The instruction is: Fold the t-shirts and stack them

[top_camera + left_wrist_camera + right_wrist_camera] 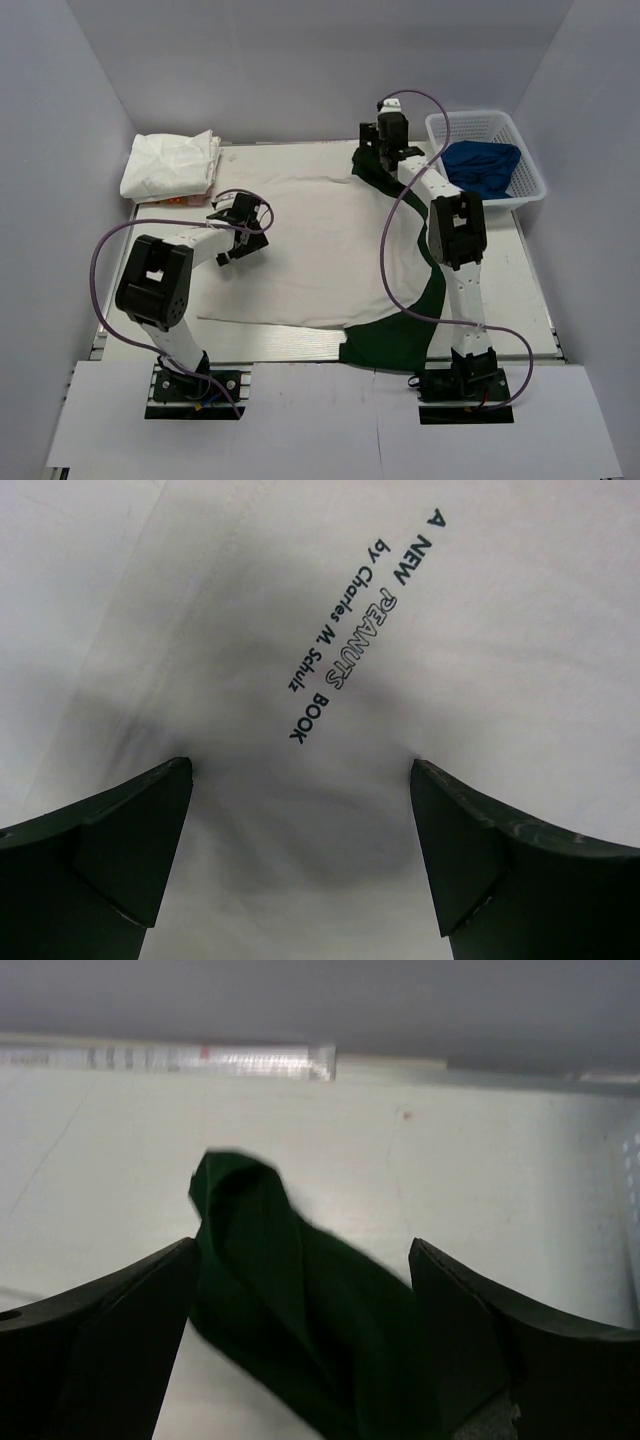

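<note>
Item 1, jaws. My left gripper (248,222) is standing released, both fingers wide apart and holding nothing. It is hovering over the white cloth at the 9 o'clock edge of the t-shirt (310,250), with the black lettering (365,630) showing just beyond its fingertips. My right gripper (372,148) is also standing released. The dark green sleeve (290,1290) is lying between its fingers on the table (505,285) without being pinched.

Item 2, location of goods. 1 t-shirt is lying spread across the middle of the table, green sleeves at 1 o'clock and 5 o'clock. 1 folded bundle (170,165) is sitting right beside the t-shirt's far left corner at 10 o'clock. A basket (470,116) holding blue cloth (485,168) is standing at 2 o'clock.

Item 3, assessment. In my judgement I am smoothing and laying out the shirt before the first fold, so most of the task is remaining.

Item 4, recommendations. The far sleeve is bunching into a ridge, so I should be flattening it before folding. Both grippers should be pinching only 1 layer, at matching points on opposite edges, and lifting together, so that the cloth is not dragging or twisting. The finished stack should be left undisturbed.
</note>
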Controlling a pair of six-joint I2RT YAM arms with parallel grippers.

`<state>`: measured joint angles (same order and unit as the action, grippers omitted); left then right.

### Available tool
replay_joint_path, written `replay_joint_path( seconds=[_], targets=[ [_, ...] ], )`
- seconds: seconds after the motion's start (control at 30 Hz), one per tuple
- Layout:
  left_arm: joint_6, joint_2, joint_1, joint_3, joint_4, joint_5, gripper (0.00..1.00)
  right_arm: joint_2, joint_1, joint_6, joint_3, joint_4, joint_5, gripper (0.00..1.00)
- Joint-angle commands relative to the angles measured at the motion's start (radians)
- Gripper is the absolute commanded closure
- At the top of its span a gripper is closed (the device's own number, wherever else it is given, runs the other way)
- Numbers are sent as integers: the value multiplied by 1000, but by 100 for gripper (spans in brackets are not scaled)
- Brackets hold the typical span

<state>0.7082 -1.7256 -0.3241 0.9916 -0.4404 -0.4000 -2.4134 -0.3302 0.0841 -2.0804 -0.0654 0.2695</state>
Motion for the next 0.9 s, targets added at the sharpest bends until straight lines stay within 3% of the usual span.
replay_joint_path(
  seconds=[0.0,0.03,0.13,0.3,0.37,0.5,0.67,0.87],
  targets=[
    [19,58,-3,-33,-75,13,0,244,-3,37,95,-63,-78,10],
    [19,72,-3,-33,-75,13,0,266,-3,45,191,-88,-85,10],
    [19,129,-3,-70,-66,13,0,306,-12,13,276,-201,-47,10],
    [19,172,-3,-82,-57,24,0,238,-9,-3,217,-416,-111,10],
    [19,172,-3,-82,-66,24,0,208,-13,-6,204,-471,-204,10],
    [19,162,-3,-71,-77,15,0,191,-7,40,227,-455,-316,10],
    [19,126,-3,-62,-77,15,0,101,0,110,156,-343,-274,10],
    [19,40,16,-53,-112,15,0,-59,19,205,7,-306,-116,10]
  ],
)
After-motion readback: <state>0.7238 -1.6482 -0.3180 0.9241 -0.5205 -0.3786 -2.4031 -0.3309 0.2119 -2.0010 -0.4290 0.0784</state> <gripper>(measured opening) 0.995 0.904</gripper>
